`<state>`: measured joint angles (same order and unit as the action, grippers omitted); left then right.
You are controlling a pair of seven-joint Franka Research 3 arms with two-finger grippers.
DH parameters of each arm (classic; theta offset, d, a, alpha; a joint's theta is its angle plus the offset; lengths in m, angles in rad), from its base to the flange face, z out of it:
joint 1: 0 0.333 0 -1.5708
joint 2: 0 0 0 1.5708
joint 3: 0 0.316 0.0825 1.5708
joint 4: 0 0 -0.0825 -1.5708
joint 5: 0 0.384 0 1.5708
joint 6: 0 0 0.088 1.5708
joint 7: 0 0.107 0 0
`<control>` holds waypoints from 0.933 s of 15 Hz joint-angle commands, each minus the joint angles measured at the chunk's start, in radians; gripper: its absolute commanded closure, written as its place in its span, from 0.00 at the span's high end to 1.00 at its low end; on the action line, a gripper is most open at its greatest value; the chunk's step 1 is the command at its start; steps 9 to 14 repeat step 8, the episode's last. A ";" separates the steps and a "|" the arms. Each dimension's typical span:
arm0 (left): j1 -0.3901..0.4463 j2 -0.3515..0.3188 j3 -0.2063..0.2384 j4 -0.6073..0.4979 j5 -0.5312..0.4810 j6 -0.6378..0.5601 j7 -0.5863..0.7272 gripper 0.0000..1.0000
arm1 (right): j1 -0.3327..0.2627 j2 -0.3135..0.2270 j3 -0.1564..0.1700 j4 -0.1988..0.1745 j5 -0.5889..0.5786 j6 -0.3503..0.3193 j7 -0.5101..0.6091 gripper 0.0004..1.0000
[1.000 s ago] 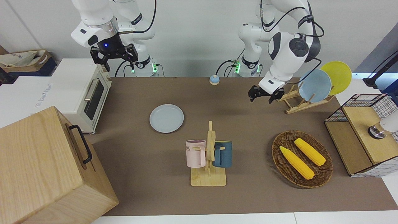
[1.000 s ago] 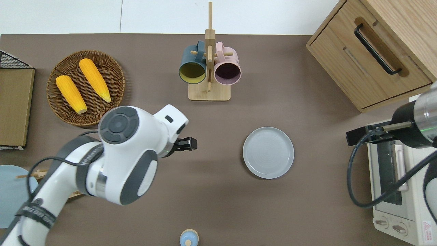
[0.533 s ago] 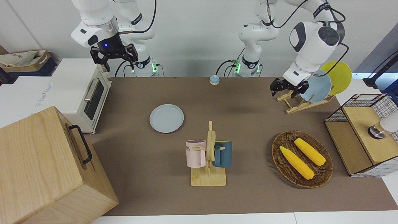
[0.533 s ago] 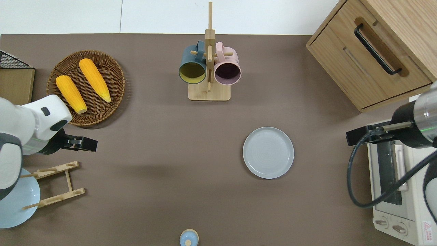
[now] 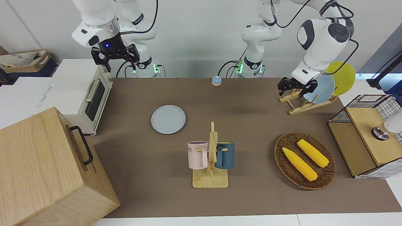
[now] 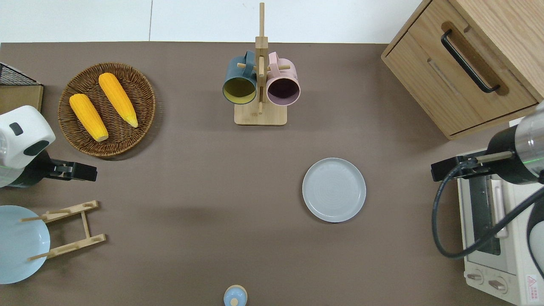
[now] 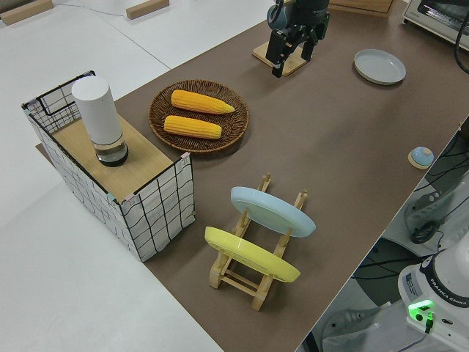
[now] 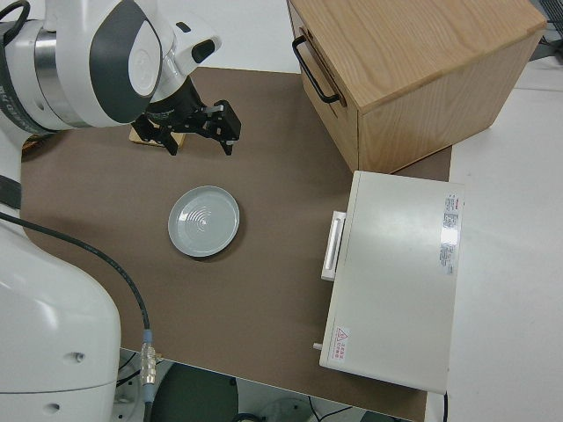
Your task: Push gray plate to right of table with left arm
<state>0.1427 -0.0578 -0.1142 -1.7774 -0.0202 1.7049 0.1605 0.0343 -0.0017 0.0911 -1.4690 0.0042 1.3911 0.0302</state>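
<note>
The gray plate (image 6: 334, 190) lies flat on the table (image 6: 204, 178), right of centre in the overhead frame and left of centre in the front frame, between the mug rack (image 6: 260, 85) above it and the toaster oven (image 6: 497, 238) at the lower right edge. It looks stiff and fairly light, with a smooth underside that should slide readily on the matte surface; being shallow, it is better shoved than gripped, with a fingertip set low against the raised rim on the side toward the left arm's end, so that it does not ride over the plate or spin it. The left gripper (image 6: 78, 172) hovers at the far left edge of the overhead frame, between the wicker basket (image 6: 107, 109) and the plate rack (image 6: 63, 229), well apart from the plate and holding nothing; its jaws are apart. The right arm is parked, its jaws apart and empty
</note>
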 commanded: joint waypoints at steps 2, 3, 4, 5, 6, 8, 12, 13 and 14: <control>0.028 0.010 -0.001 0.042 0.006 -0.033 0.007 0.99 | -0.011 -0.008 0.006 0.001 0.008 -0.012 -0.003 0.98; 0.029 0.010 -0.001 0.053 0.005 -0.039 0.007 0.99 | -0.011 -0.008 0.006 -0.001 0.008 -0.012 -0.003 0.98; 0.029 0.013 0.001 0.062 0.005 -0.047 0.008 0.99 | -0.011 -0.008 0.006 -0.001 0.008 -0.012 -0.003 0.98; 0.028 0.013 0.007 0.065 0.005 -0.048 0.008 0.99 | -0.011 -0.008 0.006 -0.001 0.008 -0.012 -0.003 0.98; 0.028 0.013 0.010 0.065 0.005 -0.048 0.008 0.99 | -0.011 -0.008 0.006 -0.001 0.008 -0.012 -0.003 0.98; 0.026 0.013 0.010 0.065 0.005 -0.048 0.007 0.99 | -0.011 -0.008 0.006 0.001 0.010 -0.012 -0.003 0.98; 0.026 0.013 0.010 0.065 0.005 -0.048 0.007 0.99 | -0.011 -0.008 0.006 0.001 0.010 -0.012 -0.003 0.98; 0.026 0.013 0.010 0.065 0.005 -0.048 0.007 0.99 | -0.011 -0.008 0.006 0.001 0.010 -0.012 -0.003 0.98; 0.026 0.013 0.010 0.065 0.005 -0.048 0.007 0.99 | -0.011 -0.008 0.006 0.001 0.010 -0.012 -0.003 0.98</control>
